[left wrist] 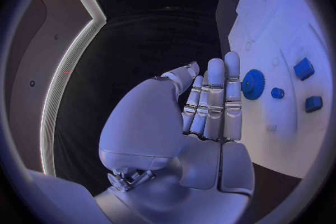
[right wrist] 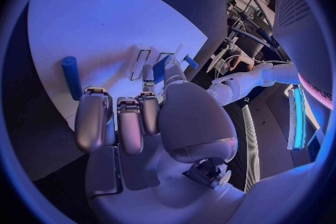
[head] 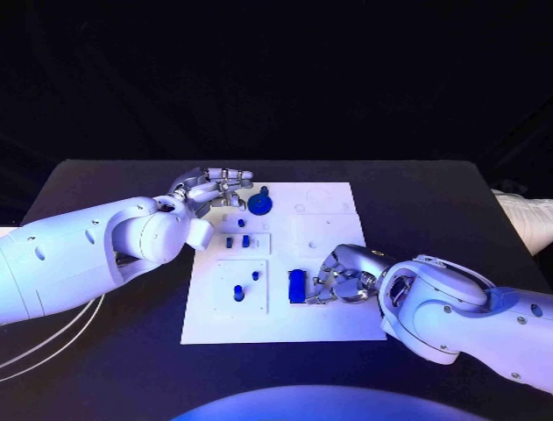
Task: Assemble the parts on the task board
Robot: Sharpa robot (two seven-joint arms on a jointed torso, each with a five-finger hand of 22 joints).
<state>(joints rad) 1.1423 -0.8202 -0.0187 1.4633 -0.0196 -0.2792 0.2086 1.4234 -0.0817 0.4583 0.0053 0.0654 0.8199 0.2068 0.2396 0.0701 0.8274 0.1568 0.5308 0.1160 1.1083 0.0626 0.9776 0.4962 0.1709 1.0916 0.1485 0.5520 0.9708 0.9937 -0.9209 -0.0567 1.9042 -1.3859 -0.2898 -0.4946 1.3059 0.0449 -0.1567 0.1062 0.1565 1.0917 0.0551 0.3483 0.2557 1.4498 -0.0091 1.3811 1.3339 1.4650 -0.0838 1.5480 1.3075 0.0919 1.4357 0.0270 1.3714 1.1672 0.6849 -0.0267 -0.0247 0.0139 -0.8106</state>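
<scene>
Task board [head: 333,219], white, carries small blue parts [head: 239,292]; left hand [head: 213,187] open, right hand's [head: 339,282] grip unclear.

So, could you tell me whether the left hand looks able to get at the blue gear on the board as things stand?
Probably yes: the left hand is beside the blue gear with its fingers straight, holding nothing, and nothing lies between them.

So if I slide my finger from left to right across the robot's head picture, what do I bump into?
Robot's left silver hand → round blue gear part → long blue bar part → robot's right silver hand → white crumpled bag at the table's edge.
</scene>
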